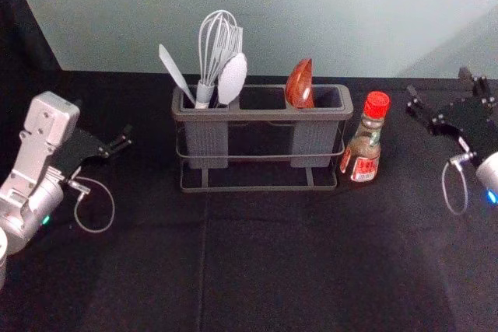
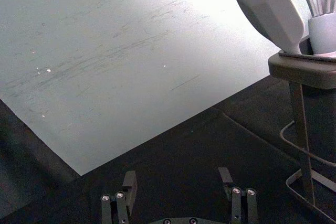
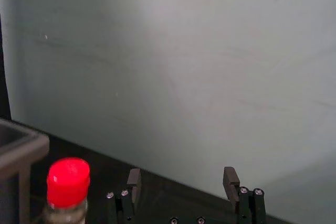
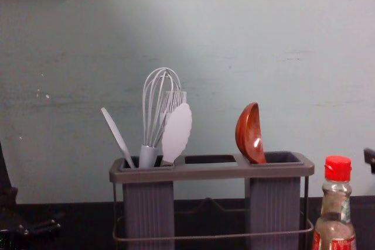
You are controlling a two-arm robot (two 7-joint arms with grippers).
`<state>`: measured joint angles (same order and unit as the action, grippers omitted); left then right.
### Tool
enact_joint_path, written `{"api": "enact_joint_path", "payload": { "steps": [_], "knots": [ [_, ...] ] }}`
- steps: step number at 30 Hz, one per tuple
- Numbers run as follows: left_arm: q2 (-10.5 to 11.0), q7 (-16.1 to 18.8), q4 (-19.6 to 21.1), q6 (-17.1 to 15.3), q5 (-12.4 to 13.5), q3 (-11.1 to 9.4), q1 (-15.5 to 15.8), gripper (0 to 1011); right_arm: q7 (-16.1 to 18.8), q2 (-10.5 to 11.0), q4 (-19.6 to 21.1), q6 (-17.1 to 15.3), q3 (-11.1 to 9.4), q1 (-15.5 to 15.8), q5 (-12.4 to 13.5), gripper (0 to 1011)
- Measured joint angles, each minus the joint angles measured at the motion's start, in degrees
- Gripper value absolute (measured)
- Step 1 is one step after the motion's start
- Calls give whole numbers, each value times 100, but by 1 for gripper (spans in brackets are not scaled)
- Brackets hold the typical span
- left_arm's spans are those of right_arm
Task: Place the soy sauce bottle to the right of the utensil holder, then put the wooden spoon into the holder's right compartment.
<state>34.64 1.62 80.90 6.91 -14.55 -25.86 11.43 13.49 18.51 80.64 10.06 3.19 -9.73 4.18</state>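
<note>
Spread wide, the fingers of the right gripper [image 1: 438, 85] pinched nothing, and it hung to the right of the soy sauce bottle [image 1: 363, 147], apart from it. On the far left of the head view waited the left gripper [image 1: 103, 120], its fingers also well parted and holding nothing. The bottle stood upright just beside the right end of the grey utensil holder [image 1: 261, 115]; whether it touched the wire frame could not be told. It had a bright red cap, a slim clear neck, a brownish look through the glass, and a red and white label with a touch of green higher up. The wooden spoon [image 1: 299, 85] was in the holder's right compartment, bowl up, its wood a glossy reddish brown with a pale glint on it in the chest view. Its handle was hidden down inside. In the left compartment were a wire whisk [image 1: 220, 46], a slim pale utensil [image 1: 174, 71] leaning outward, and a pale, scalloped utensil [image 1: 232, 78] overlapping a slotted head behind it, whose shape was hard to make out. The chest view's lower edge cut off the bottle's base, and the right wrist view cropped it below the neck.
</note>
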Motion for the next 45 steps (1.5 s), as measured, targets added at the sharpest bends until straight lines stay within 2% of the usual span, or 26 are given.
{"api": "enact_joint_path", "payload": {
  "steps": [15,45],
  "knots": [
    [0,0,0,0,0,0,0,1011,-180,-124,-114,-5,-110,223,-161,1003],
    [0,0,0,0,0,0,0,1011,-131,-100,-121,-21,-89,200,-136,1002]
  ]
}}
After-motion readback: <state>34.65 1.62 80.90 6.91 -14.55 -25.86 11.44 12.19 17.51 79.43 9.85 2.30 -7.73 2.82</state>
